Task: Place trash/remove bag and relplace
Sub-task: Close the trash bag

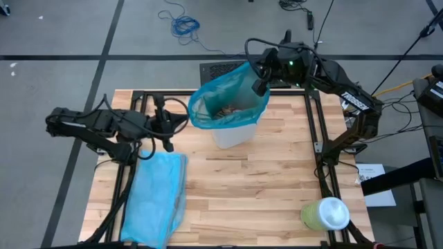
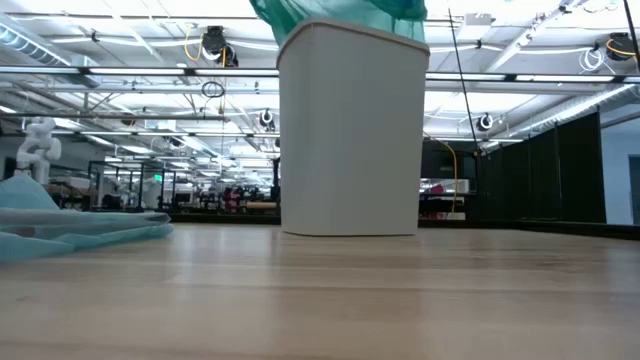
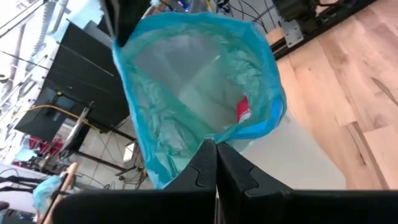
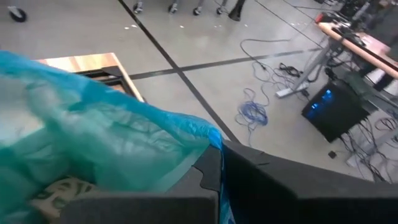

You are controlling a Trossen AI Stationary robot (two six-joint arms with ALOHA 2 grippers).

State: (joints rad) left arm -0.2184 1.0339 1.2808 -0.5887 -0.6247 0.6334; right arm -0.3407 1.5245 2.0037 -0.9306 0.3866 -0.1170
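**Bag lifted at bin rim**

Worktop [image 1: 242,187]: white bin [image 1: 232,131] at back, teal bag [image 1: 221,104] in it w/ brown trash [image 1: 225,111] inside. R gripper [image 1: 261,84] pinches bag's rim, far side. L gripper [image 1: 181,121] pressed together beside bag's near-left edge. Spare bag [image 1: 156,197] flat front-left.

This is a robotics lab or industrial test hall. The wooden table [image 1: 263,187] sits in a black metal frame [image 1: 317,131] on a grey concrete floor [image 1: 62,34] marked with dark lines. Loose cables [image 1: 181,24] lie coiled on that floor. The low view shows a wide open hall with rows of ceiling strip lights [image 2: 120,70], exposed piping, black partitions [image 2: 570,170] and a white robot arm [image 2: 35,145] standing far off.
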